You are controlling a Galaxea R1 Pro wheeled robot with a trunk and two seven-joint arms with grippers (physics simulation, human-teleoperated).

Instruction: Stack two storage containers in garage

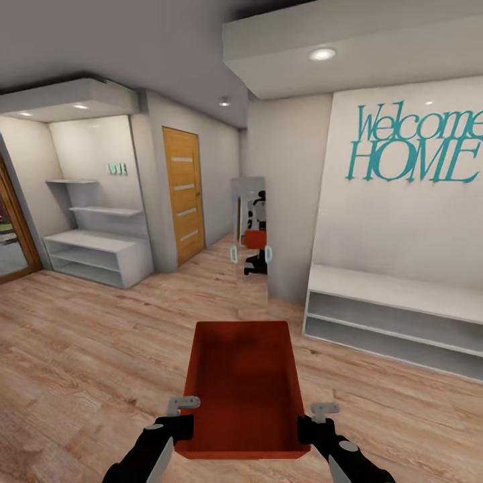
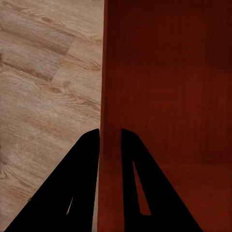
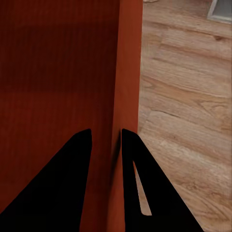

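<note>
One storage container (image 1: 243, 389) carried low in front, above the wood floor (image 1: 80, 335), long axis pointing ahead. Left gripper (image 1: 176, 417) pinched on the left wall, right gripper (image 1: 312, 421) on the right wall, fingers (image 2: 84, 183) straddling each rim. Equally near.

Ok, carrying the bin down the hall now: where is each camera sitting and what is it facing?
Head view: on the head, looking forward and down at the storage container, wooden door and mirror; both arms show.
Left wrist view: along the left pincer, clamped on the container's wall, above plank floor.
Right wrist view: along the right pincer, clamped on the opposite wall.
Shared: all three views show the container and floor.
</note>
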